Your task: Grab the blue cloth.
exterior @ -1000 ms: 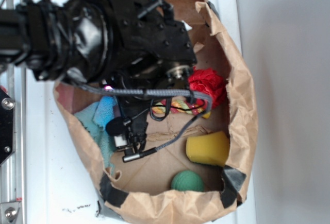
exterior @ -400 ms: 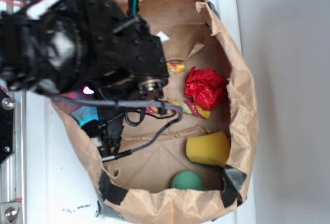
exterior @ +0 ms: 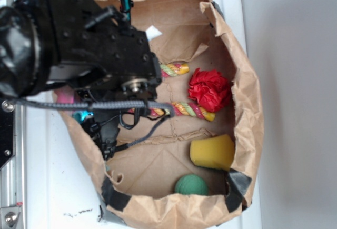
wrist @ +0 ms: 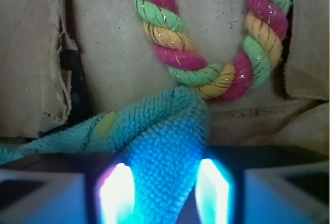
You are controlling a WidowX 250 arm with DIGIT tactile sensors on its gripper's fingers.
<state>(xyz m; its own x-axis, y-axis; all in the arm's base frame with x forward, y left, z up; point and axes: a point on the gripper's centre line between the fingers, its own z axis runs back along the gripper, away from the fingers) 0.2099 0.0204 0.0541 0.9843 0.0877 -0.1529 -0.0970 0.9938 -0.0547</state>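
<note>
1. Wrist view shows the blue cloth [wrist: 165, 141] bunched into a ridge between the two glowing fingers [wrist: 116, 193] of the pincer [wrist: 164, 195]. The fingers stand at both sides of the fold and press on it, so I judge the pincer is pinching the cloth.

2. The cloth sits at 6 o'clock in this view, and one thin tail of it runs away toward 9 o'clock. It looks pulled up into a ridge because the fingers squeeze it from both sides.

3. The twisted rope toy [wrist: 216, 59] curves at 12 o'clock, just beside the top edge of the cloth. I cannot tell if they touch.

4. In the exterior view the black arm [exterior: 79, 45] covers the 9 o'clock side of the paper bag [exterior: 247, 108], which lies open on the white counter [exterior: 47, 187]. Only a small teal piece of cloth [exterior: 82, 116] shows under it, and the pincer itself is hidden.

5. The red crumpled item [exterior: 210, 89] at 3 o'clock, the yellow sponge [exterior: 212, 151] and the green ball [exterior: 190, 186] at 5 o'clock are well apart from the cloth.

6. The light from the fingers washes out the cloth's colour, and the lower part of the grip is cut off.
</note>
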